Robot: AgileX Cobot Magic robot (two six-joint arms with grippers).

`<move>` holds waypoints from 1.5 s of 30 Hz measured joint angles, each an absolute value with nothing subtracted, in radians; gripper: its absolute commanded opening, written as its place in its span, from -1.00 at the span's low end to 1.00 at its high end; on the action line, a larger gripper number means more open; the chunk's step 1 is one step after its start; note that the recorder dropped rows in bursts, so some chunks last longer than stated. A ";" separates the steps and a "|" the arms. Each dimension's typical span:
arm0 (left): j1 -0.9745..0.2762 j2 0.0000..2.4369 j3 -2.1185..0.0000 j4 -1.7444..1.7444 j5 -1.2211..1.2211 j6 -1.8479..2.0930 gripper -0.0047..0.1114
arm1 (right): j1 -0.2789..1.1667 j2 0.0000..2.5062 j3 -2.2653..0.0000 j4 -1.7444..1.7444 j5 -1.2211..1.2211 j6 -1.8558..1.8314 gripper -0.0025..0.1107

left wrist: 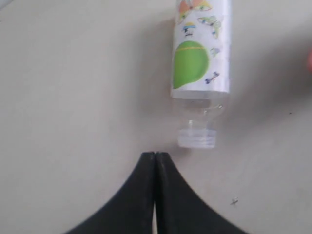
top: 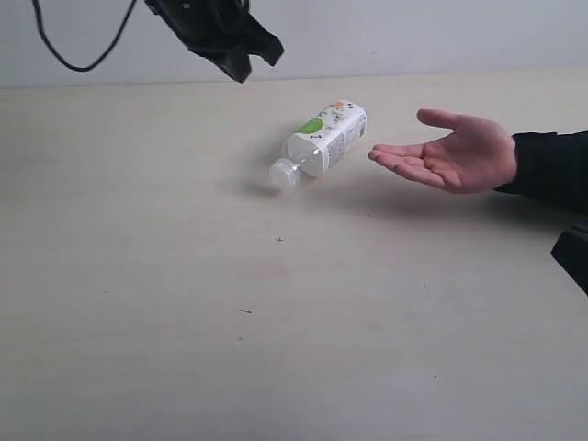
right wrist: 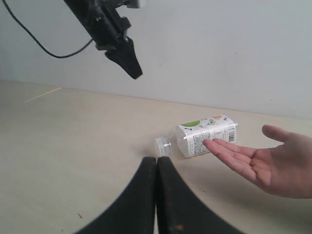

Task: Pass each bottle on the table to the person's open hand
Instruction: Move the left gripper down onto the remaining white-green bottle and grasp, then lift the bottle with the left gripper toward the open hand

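Left gripper (top: 244, 72) hovers over the bench's (top: 184, 349) far edge, jaws together, empty. The white-and-green bottle (top: 323, 142) lies sideways near that edge, just short of the open hand (top: 455, 156), held palm-up to receive it. Right gripper (right wrist: 156, 163): jaws together too.

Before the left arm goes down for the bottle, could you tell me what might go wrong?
1. The left pincer is shut above the table; unless it opens first, it would likely knock the bottle rather than grip it.
2. The bottle lies on its side, so a nudge may roll or slide it.
3. The person's open hand is close beside the bottle, so a wide approach might strike it.
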State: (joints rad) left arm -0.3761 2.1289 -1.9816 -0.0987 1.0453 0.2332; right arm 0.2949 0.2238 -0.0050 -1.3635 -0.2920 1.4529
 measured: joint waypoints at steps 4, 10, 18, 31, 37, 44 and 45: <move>-0.403 2.208 -2.065 -0.162 1.037 0.231 -0.65 | 0.295 0.224 -0.005 -1.363 -0.292 1.453 -0.96; -0.410 2.249 -2.091 -0.211 0.969 0.250 0.22 | 0.295 0.224 -0.005 -1.363 -0.292 1.453 -0.96; -0.430 2.292 -2.091 -0.198 0.917 0.250 0.48 | 0.295 0.224 -0.005 -1.363 -0.292 1.453 -0.96; -0.471 2.375 -2.091 -0.102 0.786 0.250 0.53 | 0.295 0.224 -0.005 -1.363 -0.292 1.453 -0.96; -0.471 2.415 -2.091 -0.099 0.754 0.251 0.53 | 0.295 0.224 -0.005 -1.363 -0.292 1.453 -0.96; -0.471 2.459 -2.091 -0.099 0.698 0.251 0.53 | 0.295 0.224 -0.005 -1.363 -0.292 1.453 -0.96; -0.471 2.464 -2.091 -0.099 0.696 0.251 0.53 | 0.295 0.224 -0.005 -1.363 -0.292 1.453 -0.96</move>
State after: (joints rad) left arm -0.4711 2.4643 -2.0914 -0.0992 0.6958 0.2515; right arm 0.2949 0.2238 -0.0050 -1.3635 -0.2920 1.4529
